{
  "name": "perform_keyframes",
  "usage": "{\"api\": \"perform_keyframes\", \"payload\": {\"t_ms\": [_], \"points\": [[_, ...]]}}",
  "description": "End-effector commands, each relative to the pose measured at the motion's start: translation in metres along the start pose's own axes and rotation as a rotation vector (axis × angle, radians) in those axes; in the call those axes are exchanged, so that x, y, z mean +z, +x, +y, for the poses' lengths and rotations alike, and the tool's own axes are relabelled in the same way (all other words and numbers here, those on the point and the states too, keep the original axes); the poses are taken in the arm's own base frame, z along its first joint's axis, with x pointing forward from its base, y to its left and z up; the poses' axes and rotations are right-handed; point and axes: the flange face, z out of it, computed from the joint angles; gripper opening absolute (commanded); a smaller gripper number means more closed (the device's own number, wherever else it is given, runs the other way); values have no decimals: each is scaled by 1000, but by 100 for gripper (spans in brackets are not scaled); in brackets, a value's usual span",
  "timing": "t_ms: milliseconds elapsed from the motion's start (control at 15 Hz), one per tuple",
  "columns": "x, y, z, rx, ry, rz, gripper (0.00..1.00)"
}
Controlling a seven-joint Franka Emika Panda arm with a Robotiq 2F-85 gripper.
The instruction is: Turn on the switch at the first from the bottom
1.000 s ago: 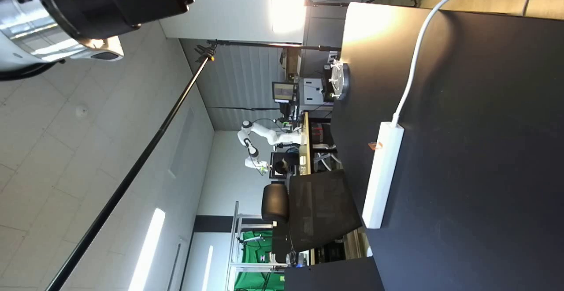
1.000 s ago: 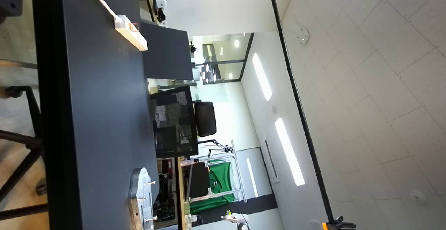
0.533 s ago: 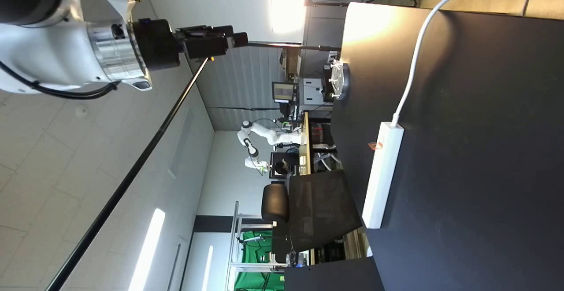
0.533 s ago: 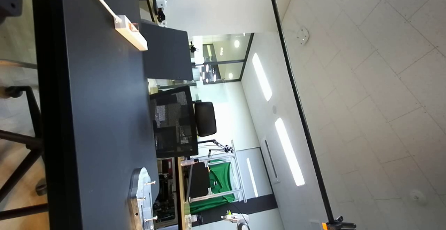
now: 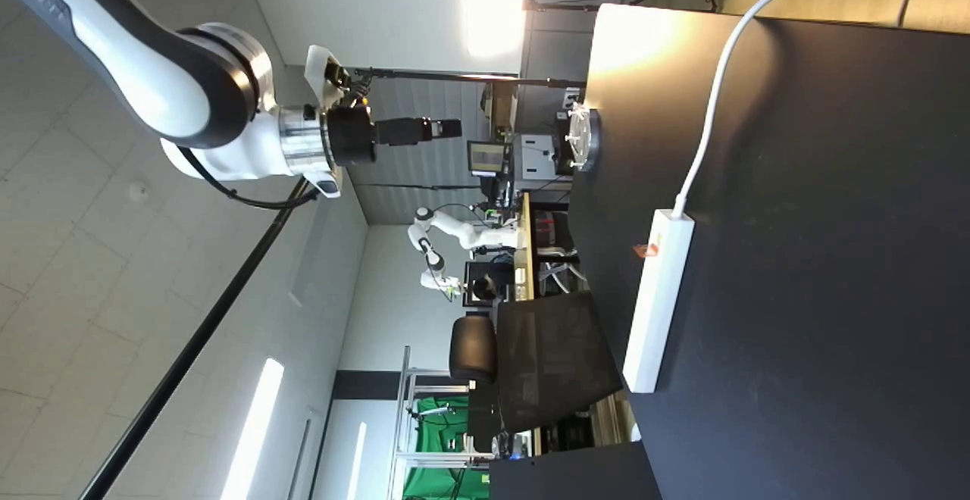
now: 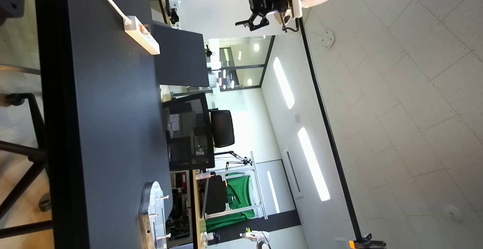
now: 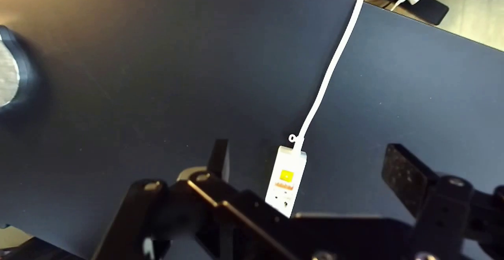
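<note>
The claw (image 6: 236,6) hangs well above the desk (image 7: 138,94), its fingers (image 7: 405,175) wide apart and nothing held. Below it the power strip (image 5: 658,301) lies flat: its cord (image 7: 334,65) runs off over one edge of the desk, and its other end points to the opposite edge and stops near it. In the wrist view the strip's long axis crosses the line from fingertip to fingertip; what is probably the switch (image 7: 286,176), yellow, sits toward the cord end, between the fingers there. The rest passes behind the claw, so which switch counts as first from the bottom I cannot tell. The coming move likely goes mainly down, fingers brought together so that a tip, not the gap, meets the switch.
</note>
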Motion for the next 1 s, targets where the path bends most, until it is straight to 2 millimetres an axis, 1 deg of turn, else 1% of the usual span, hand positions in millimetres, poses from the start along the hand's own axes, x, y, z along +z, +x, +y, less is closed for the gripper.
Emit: {"api": "perform_keyframes", "payload": {"t_ms": [0, 67, 200, 800, 933], "points": [[4, 8, 4, -10, 9, -8, 100], [7, 14, 5, -16, 14, -13, 100], [8, 19, 4, -24, 18, -20, 100], [4, 19, 4, -27, 16, -18, 100], [14, 37, 6, -31, 7, 10, 100]]}}
